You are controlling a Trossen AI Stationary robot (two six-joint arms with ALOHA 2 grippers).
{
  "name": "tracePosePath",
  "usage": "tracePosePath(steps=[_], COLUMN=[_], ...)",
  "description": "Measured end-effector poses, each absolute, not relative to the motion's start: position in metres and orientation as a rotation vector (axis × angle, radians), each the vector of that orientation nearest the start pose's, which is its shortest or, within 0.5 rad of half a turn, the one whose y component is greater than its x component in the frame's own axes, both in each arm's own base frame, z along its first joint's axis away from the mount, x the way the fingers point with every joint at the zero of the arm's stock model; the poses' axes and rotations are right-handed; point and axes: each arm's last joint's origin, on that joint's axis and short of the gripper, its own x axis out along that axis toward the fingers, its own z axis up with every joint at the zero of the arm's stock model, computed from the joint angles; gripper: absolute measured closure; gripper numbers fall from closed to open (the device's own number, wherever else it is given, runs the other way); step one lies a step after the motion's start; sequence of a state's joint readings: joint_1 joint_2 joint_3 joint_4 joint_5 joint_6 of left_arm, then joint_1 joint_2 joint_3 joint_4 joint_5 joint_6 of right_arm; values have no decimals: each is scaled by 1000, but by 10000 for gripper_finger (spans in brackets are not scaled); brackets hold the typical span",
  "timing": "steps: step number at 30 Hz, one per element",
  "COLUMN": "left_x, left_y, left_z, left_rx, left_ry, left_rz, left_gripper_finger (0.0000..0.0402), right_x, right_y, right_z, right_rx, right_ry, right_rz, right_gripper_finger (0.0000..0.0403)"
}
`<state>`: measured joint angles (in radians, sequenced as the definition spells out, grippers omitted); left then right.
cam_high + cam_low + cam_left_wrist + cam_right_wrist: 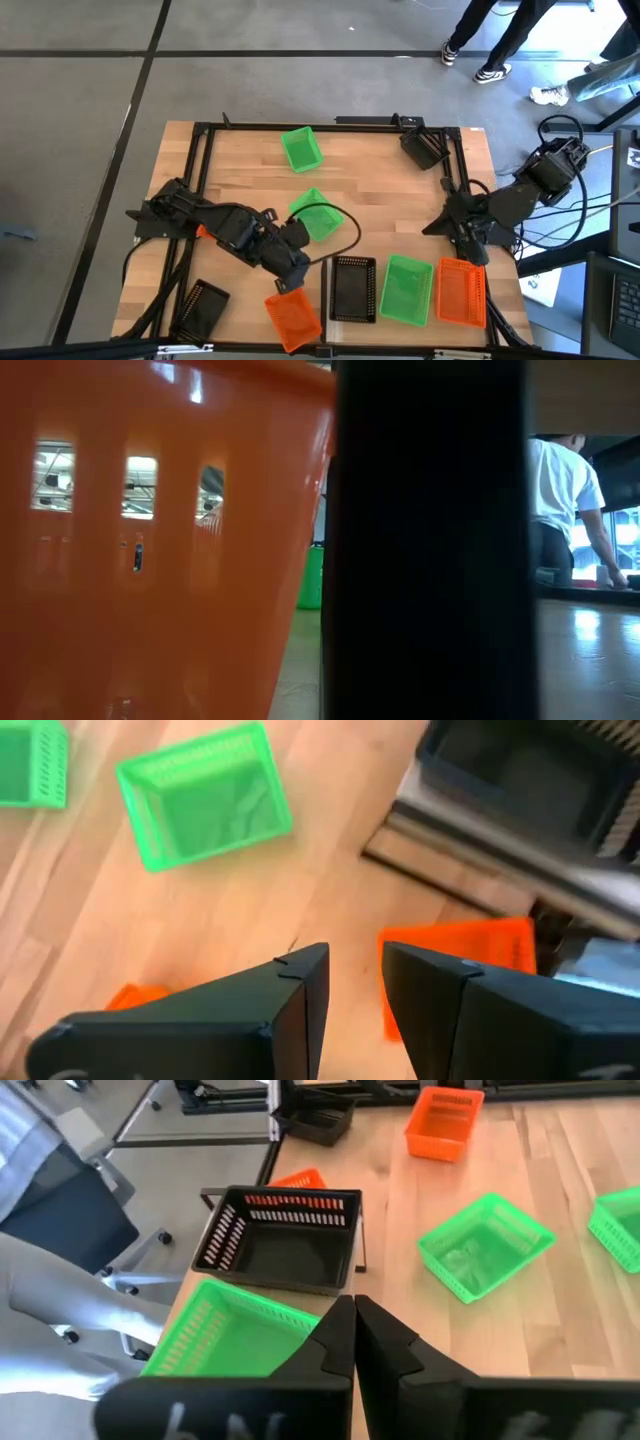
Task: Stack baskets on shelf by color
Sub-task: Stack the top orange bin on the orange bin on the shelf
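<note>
Left gripper [292,272] hovers with jaws apart, empty, over the orange basket [293,316] at the table's six o'clock edge. My read: pickup pending, so descend, clamp its rim, then carry toward three o'clock, where shelf [378,318] holds another orange basket [462,291].

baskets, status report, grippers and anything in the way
Left gripper open, empty, above an orange basket. Right gripper shut, moving above and beside the shelf row: black, green, orange. Two green baskets loose mid-table; nothing blocking.
</note>
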<state>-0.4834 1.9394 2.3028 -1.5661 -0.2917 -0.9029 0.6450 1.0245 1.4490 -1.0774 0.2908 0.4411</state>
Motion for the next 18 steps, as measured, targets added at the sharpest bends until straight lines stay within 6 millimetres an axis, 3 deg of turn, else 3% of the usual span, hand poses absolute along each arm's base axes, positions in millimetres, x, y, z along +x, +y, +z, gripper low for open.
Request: tracePosePath(steps=[10, 18], left_x=[304, 296], left_y=[-165, -172], left_z=[381, 333], left_rx=[-329, -268], left_ry=[1210, 1349], left_rz=[328, 452], left_gripper_finger=[315, 315], right_x=[154, 161], right_y=[90, 82], right_z=[417, 416], right_rx=[145, 171], right_ry=[699, 709], right_rz=[109, 69], right_gripper_finger=[401, 401])
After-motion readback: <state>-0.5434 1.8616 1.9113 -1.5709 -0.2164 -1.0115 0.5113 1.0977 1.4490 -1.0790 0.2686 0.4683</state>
